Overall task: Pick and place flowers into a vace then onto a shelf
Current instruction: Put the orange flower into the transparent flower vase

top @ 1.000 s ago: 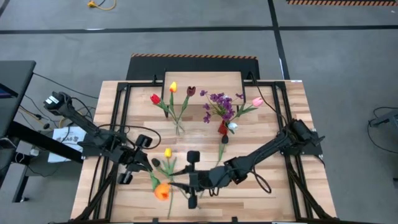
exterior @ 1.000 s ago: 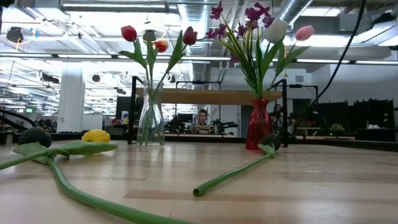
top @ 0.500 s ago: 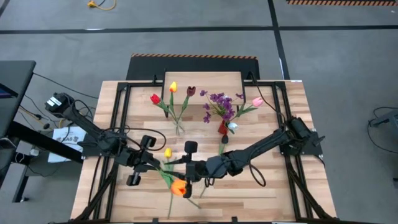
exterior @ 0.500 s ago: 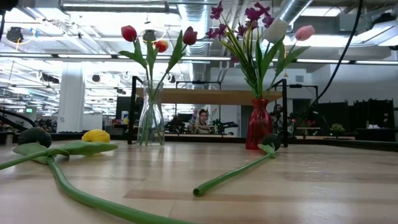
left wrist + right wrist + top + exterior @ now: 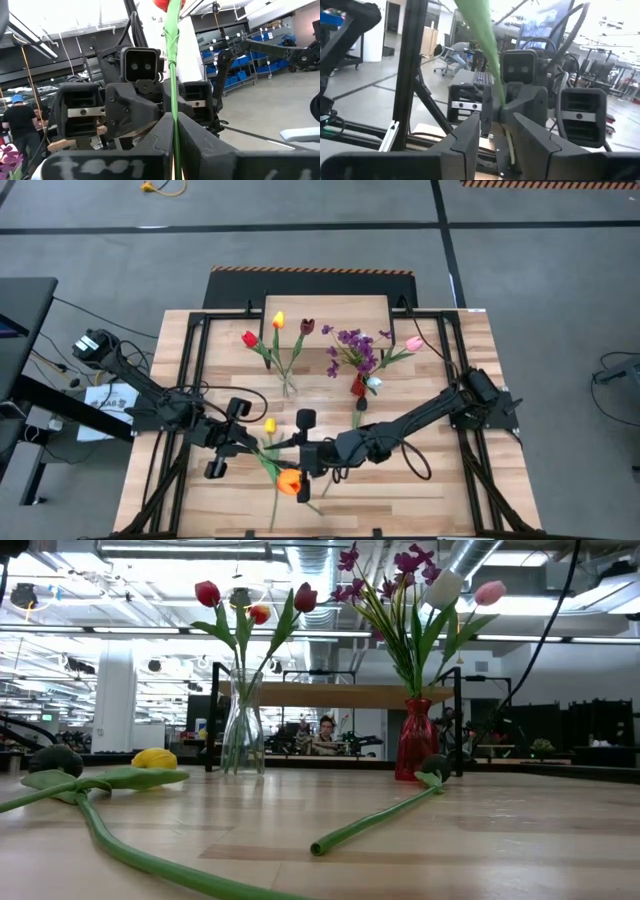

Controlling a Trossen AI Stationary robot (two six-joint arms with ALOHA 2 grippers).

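1. The left gripper (image 5: 243, 442) and the right gripper (image 5: 305, 455) face each other over the near middle of the table, the left clamped on the smooth green stem of one orange tulip (image 5: 288, 481), the right still part open around it.
2. In the left wrist view the stem (image 5: 173, 95) runs straight up between the matte black fingers (image 5: 161, 132), which press against it on both sides; the right arm's boxy wrist camera sits just behind it.
3. In the right wrist view the same stem (image 5: 485, 45) rises slanted from between that arm's fingers (image 5: 470, 137), still part open around it, with the left gripper just beyond.
4. A loose yellow tulip (image 5: 269, 425) lies on the table just beside the grippers; from the low view its rounded head (image 5: 154, 758) rests on the planks, with its long bent stem and flat leaf trailing nearer.
5. A clear glass vase (image 5: 243, 725), narrow-waisted, holds red, yellow and maroon tulips.
6. To its right, a glossy red vase (image 5: 416, 740) holds purple blossom sprigs, a white tulip and a pink one.
7. Another green stem (image 5: 375, 820) lies on the table near the red vase.
8. The shelf (image 5: 325, 311), a pale wood plank on thin black legs, stands at the far edge behind both vases.
9. The table (image 5: 450, 480) is of light slatted wood with a black metal frame, on a grey concrete floor.
10. Beyond it lies an open workshop with bright ceiling lights, exposed ducts and a seated person far off.
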